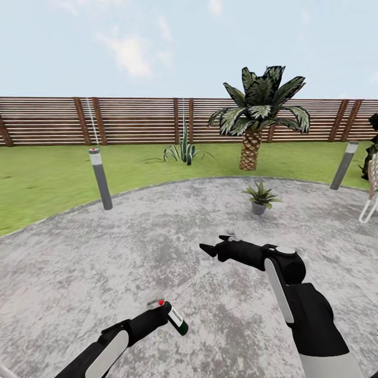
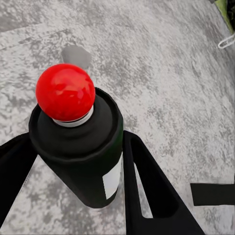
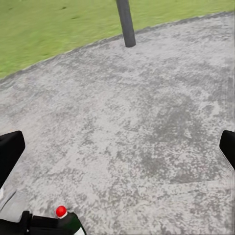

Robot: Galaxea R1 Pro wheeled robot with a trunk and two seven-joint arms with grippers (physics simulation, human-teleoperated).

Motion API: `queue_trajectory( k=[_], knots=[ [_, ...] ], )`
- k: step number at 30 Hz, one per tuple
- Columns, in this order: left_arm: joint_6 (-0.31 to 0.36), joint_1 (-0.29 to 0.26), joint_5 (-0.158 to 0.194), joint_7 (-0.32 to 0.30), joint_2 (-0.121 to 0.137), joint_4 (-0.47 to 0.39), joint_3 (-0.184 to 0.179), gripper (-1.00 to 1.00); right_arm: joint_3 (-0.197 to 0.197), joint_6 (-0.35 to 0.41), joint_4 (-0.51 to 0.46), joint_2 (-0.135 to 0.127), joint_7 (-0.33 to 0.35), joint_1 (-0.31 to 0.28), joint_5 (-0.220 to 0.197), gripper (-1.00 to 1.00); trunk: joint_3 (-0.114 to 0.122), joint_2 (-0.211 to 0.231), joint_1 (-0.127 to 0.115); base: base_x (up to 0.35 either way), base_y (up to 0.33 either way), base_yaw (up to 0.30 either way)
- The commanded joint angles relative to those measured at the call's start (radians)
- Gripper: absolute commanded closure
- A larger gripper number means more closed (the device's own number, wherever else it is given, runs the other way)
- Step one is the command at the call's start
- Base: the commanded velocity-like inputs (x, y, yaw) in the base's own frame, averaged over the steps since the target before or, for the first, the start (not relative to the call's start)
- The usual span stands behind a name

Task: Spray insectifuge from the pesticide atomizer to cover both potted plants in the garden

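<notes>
My left gripper point(image 1: 167, 315) is shut on the pesticide atomizer point(image 1: 176, 320), a dark green bottle with a white label and a red ball top, held tilted low over the paving. In the left wrist view the atomizer point(image 2: 83, 156) sits between both fingers point(image 2: 147, 186). One potted plant point(image 1: 260, 196), a green rosette in a grey pot, stands on the paving ahead and to the right. My right gripper point(image 1: 209, 249) hovers open and holds nothing, nearer than that plant. Its wrist view shows the right gripper point(image 3: 117, 149) spread wide above bare paving.
Grey stone paving point(image 1: 131, 252) stretches ahead, edged by lawn point(image 1: 47, 178). Two grey bollards point(image 1: 100, 179) point(image 1: 344, 165) stand at the paving's rim. A palm point(image 1: 252, 126), a spiky clump point(image 1: 184, 150) and a slat fence point(image 1: 131, 121) lie beyond. A white frame point(image 1: 369, 207) is at the right edge.
</notes>
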Motion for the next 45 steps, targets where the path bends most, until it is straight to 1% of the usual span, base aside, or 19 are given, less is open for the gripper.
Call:
queue_trajectory(
  k=[1, 10, 21, 26, 40, 45],
  knots=[
    [0.003, -0.001, 0.008, 0.0, 0.001, -0.001, -0.002, 1.0, 0.0, 0.008, -0.001, -0.001, -0.004, -0.001, -0.008, -1.0, -0.001, 0.0, 0.0, 0.338, 0.0, -0.07],
    [0.003, -0.001, 0.008, 0.0, -0.001, 0.002, -0.002, 1.0, -0.001, 0.005, -0.001, 0.0, -0.005, -0.001, -0.007, -1.0, 0.001, 0.0, 0.0, 0.338, 0.064, -0.226],
    [0.002, -0.001, 0.009, -0.002, 0.0, 0.002, -0.002, 1.0, -0.003, 0.006, -0.001, 0.0, -0.005, -0.001, -0.007, -1.0, 0.001, 0.0, 0.0, 0.338, 0.086, -0.008],
    [0.003, -0.001, 0.013, -0.013, 0.001, 0.002, -0.001, 1.0, -0.006, 0.009, -0.001, -0.002, -0.005, -0.001, -0.007, -1.0, 0.001, 0.0, 0.0, 0.338, 0.014, 0.0],
    [-0.001, -0.001, 0.013, -0.012, 0.001, 0.002, -0.001, 1.0, -0.006, 0.01, -0.001, 0.001, -0.006, -0.001, -0.008, -1.0, 0.001, 0.0, 0.0, 0.339, 0.001, -0.001],
    [-0.001, -0.001, 0.013, -0.011, 0.001, 0.002, -0.001, 1.0, -0.011, 0.011, -0.001, 0.001, -0.007, -0.001, -0.008, -1.0, 0.001, 0.0, 0.0, 0.339, 0.0, -0.16]
  ],
)
